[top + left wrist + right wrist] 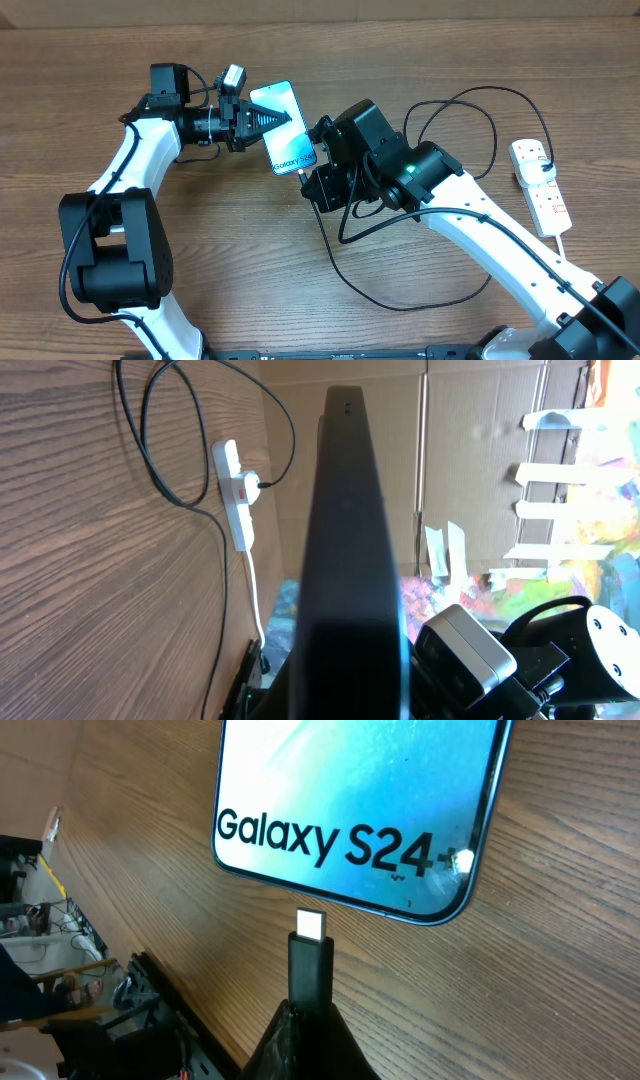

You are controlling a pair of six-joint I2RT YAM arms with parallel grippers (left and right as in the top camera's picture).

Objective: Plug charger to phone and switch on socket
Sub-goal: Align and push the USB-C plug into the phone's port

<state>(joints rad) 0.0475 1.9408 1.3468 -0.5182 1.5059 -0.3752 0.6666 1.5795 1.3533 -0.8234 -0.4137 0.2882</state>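
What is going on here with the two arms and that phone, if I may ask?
The left gripper holds the phone, screen facing up. The right gripper holds the charger near its plug tip and points it at the phone's "Galaxy S24" end. The tip is just short of the phone's edge and not yet in. The charger's other end sits in the socket, off to the side. Whether its switch is on cannot be told.
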